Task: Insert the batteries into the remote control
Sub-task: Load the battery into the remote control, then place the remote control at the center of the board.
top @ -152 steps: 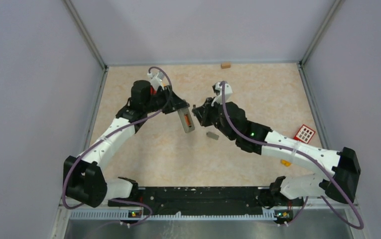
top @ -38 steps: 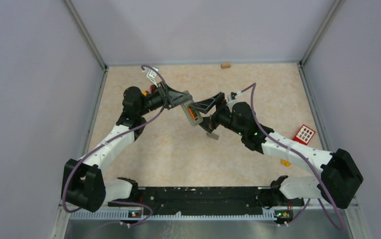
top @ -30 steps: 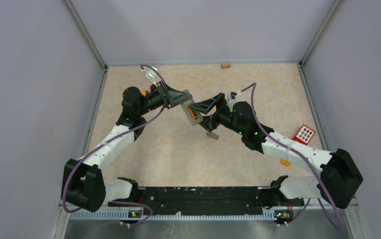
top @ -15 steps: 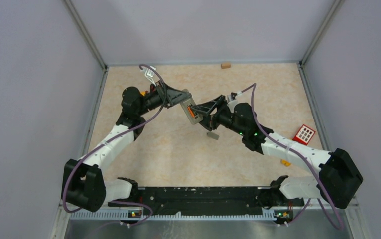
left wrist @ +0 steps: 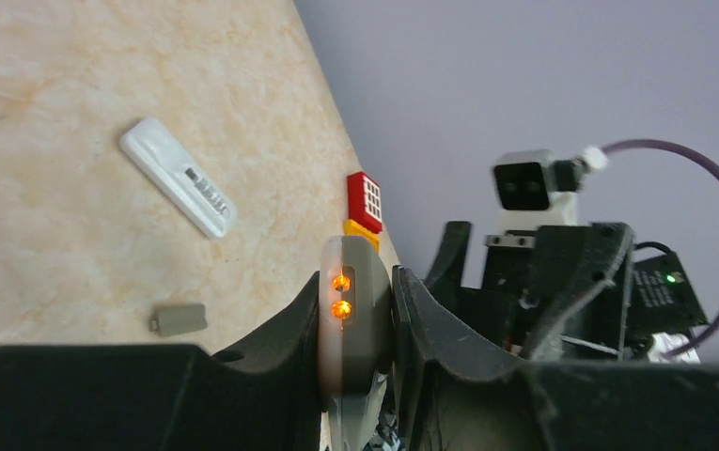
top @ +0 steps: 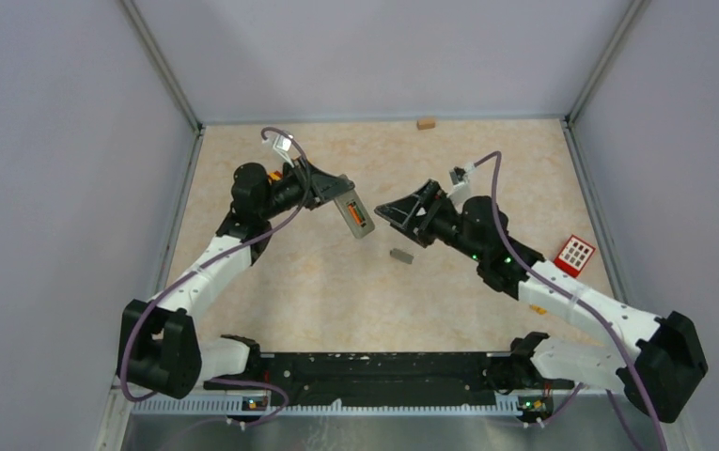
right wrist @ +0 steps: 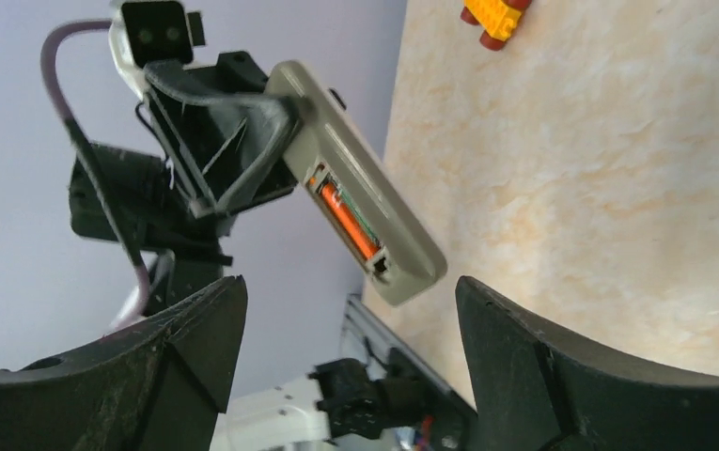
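Right wrist: left gripper [right wrist: 266, 127] pinches the remote [right wrist: 383, 202], orange batteries [right wrist: 344, 214] inside, near spread right gripper [right wrist: 348, 287].

Plain lavender-grey walls [top: 383, 52] enclose a beige marbled table [top: 318, 301]; light even.

- The remote control [top: 356, 218] is hanging above the middle of the table [top: 289, 291], with its far end sitting between the fingers of the left gripper [top: 341, 199].
- The batteries [right wrist: 344, 216] are lying inside the remote control's open compartment.
- The right gripper [top: 391, 212] is hovering just right of the remote control, apart from it, with its jaws spread.
- The battery cover [top: 401, 255] is lying on the table, nearer than the remote control and to its right.
- The toy block [top: 575, 252] is sitting by the table's right edge.
- The small block [top: 425, 123] is resting at the far edge.
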